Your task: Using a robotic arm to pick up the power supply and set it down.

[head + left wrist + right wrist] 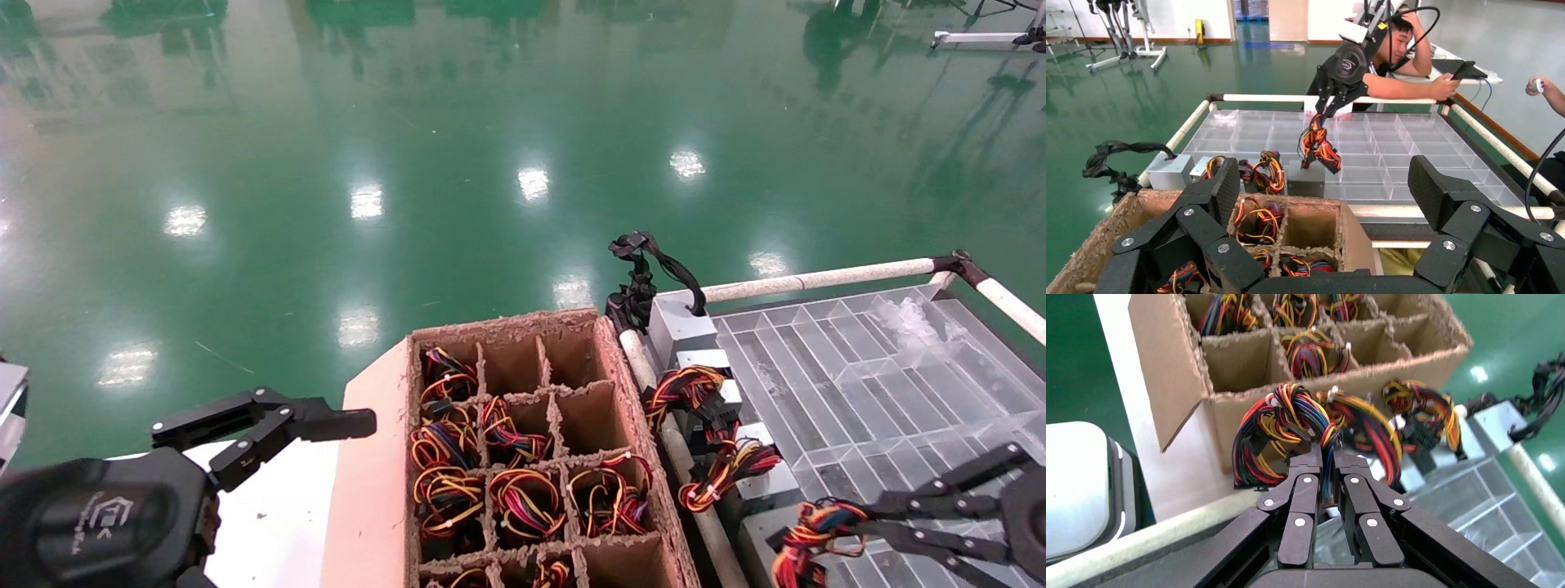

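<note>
My right gripper [827,519] [1326,454] is shut on the looped red, yellow and orange wires [1284,425] of the power supply [764,535] at the near edge of the clear tray. In the left wrist view its grey box [1305,179] sits below the gripped wires [1318,147], in line with the other units; I cannot tell whether it rests on the tray. My left gripper [261,425] [1324,190] is open and holds nothing, low at the left beside the cardboard box.
A divided cardboard box [523,320] holds several wired units. Two more supplies [709,384] and a grey box with a black cable [678,322] line the clear compartment tray [899,367], framed by white rails [817,280]. A person [1407,55] sits behind it.
</note>
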